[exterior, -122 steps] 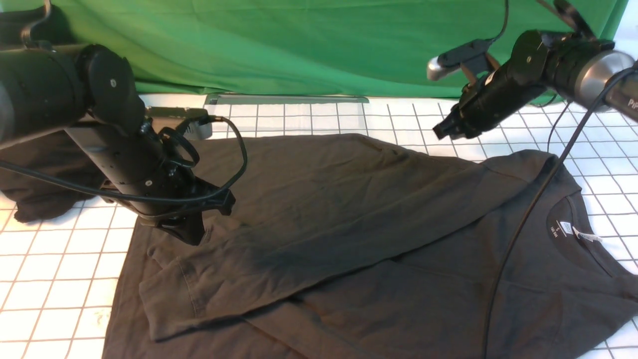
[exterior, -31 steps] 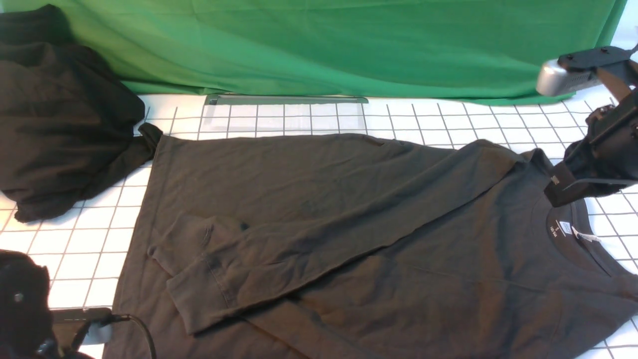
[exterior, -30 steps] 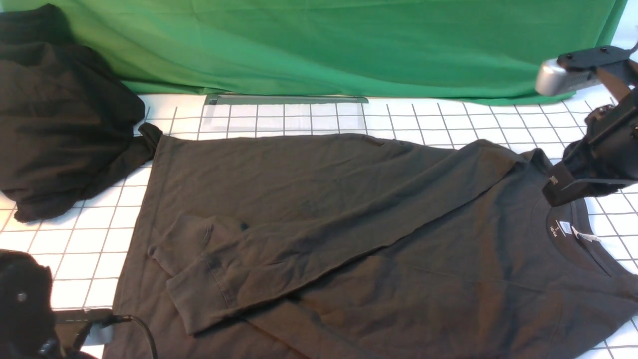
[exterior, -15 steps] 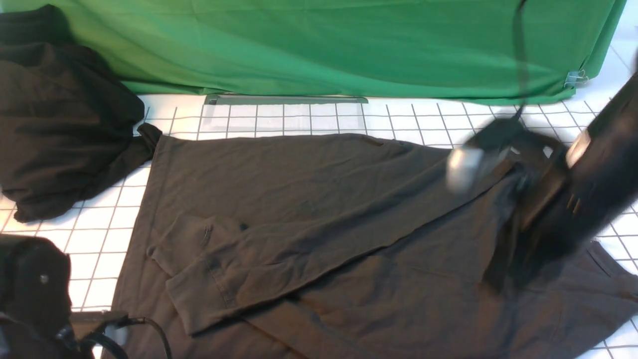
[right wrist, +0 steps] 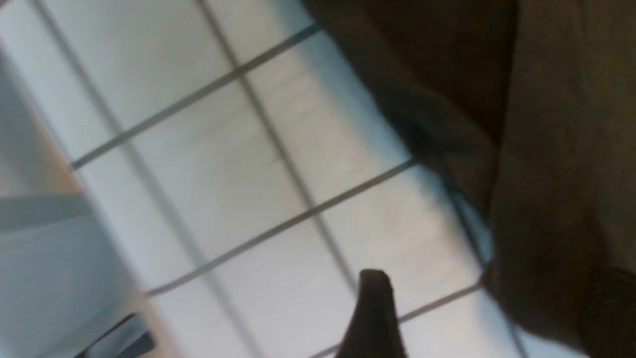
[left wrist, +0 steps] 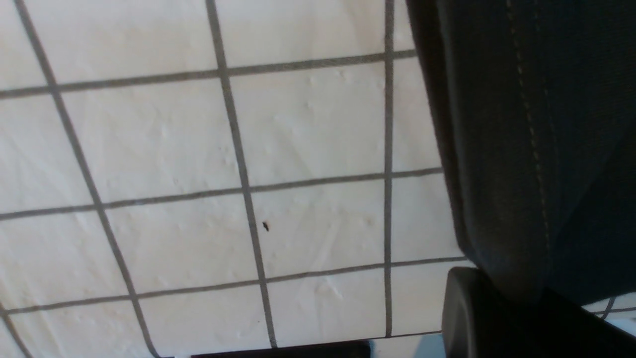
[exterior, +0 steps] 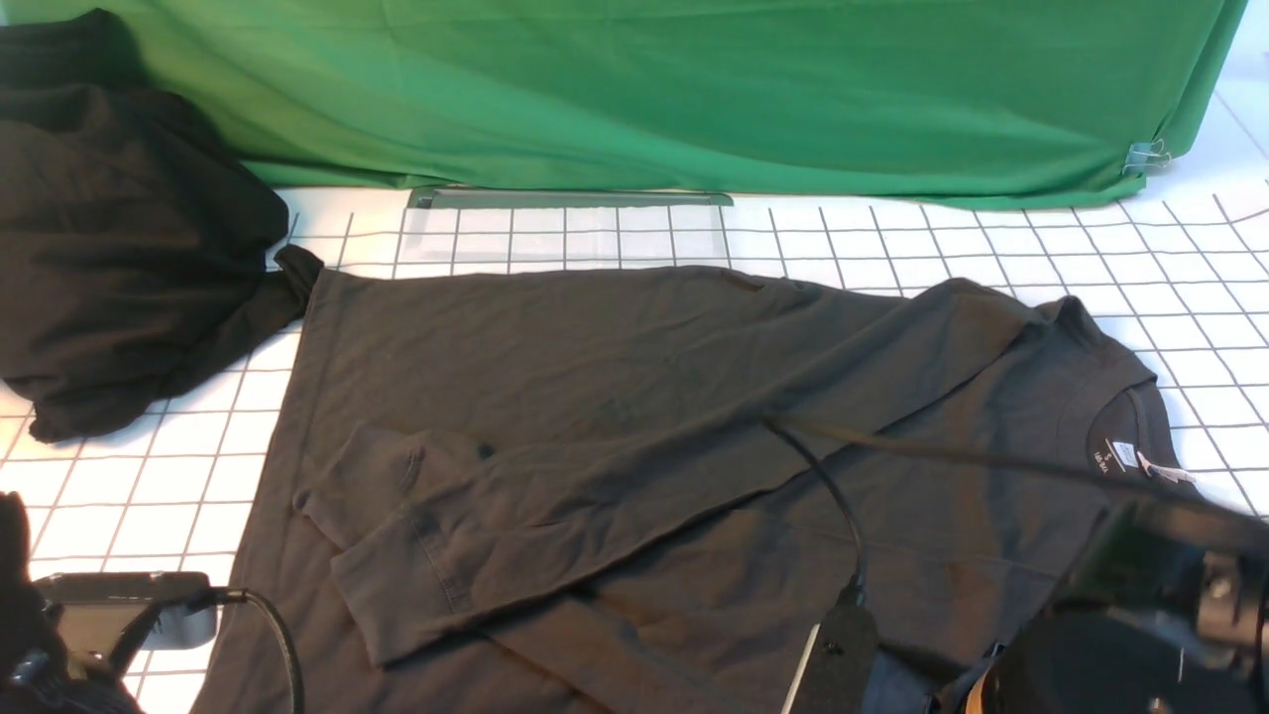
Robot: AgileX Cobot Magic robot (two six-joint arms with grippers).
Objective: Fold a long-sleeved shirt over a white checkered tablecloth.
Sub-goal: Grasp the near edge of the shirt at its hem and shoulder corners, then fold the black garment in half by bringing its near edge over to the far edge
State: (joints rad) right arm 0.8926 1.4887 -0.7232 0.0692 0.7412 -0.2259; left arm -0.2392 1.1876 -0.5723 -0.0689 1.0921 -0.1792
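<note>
The long-sleeved shirt [exterior: 694, 416] lies flat on the white checkered tablecloth [exterior: 1041, 248], collar and neck label [exterior: 1125, 454] to the right, one sleeve folded across its body. No print shows. My left gripper [left wrist: 516, 308] is at the shirt's stitched hem [left wrist: 526, 149]. Both fingers show, with the cloth between them. My right gripper [right wrist: 492, 318] stands open, with the shirt's edge [right wrist: 546, 199] between its spread fingers. In the front view both arms sit low, the left [exterior: 59, 635] at the near left corner and the right [exterior: 1140, 635] at the near right.
A shapeless black heap of cloth [exterior: 119, 228] lies at the far left, touching the shirt's corner. A green cloth [exterior: 644, 89] hangs along the back, above a metal strip [exterior: 570, 198]. A cable [exterior: 843, 516] loops over the shirt from the right arm.
My right arm has swung from beside the collar down to the near right edge of the shirt. The left arm has sunk a little at the near left. The shirt has not moved.
</note>
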